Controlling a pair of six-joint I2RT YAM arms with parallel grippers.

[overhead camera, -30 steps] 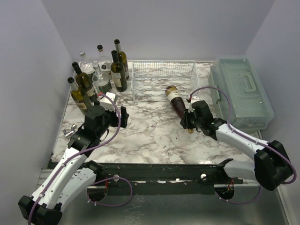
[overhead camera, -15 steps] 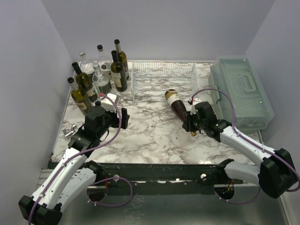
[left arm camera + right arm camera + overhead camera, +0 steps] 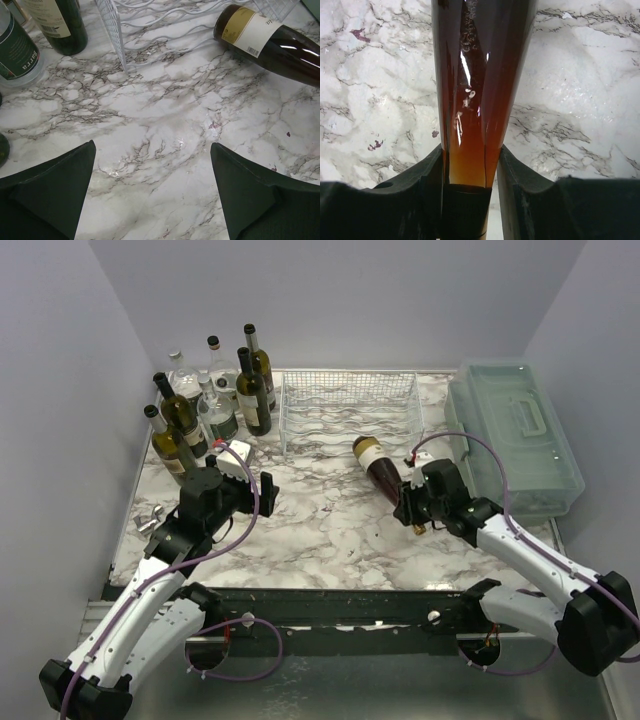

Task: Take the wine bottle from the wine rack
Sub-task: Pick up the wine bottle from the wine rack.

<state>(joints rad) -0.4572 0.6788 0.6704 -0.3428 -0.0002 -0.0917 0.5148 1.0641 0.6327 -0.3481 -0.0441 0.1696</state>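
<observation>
The wine bottle (image 3: 378, 466), dark brown with a cream label, lies on its side on the marble table, in front of the white wire wine rack (image 3: 348, 412) and outside it. My right gripper (image 3: 412, 502) is shut on the bottle's neck (image 3: 469, 125), near the capsule. The bottle's base and label also show in the left wrist view (image 3: 270, 40), with the rack's corner (image 3: 120, 35). My left gripper (image 3: 262, 486) is open and empty, over bare marble left of the rack's front corner.
Several upright bottles (image 3: 215, 400) stand at the back left, two of them close in the left wrist view (image 3: 60, 25). A translucent green-grey plastic box with a handle (image 3: 515, 435) sits along the right edge. A small metal object (image 3: 150, 520) lies near the left edge.
My right gripper has pulled the bottle towards the near right, farther from the rack. The left gripper has hardly moved.
</observation>
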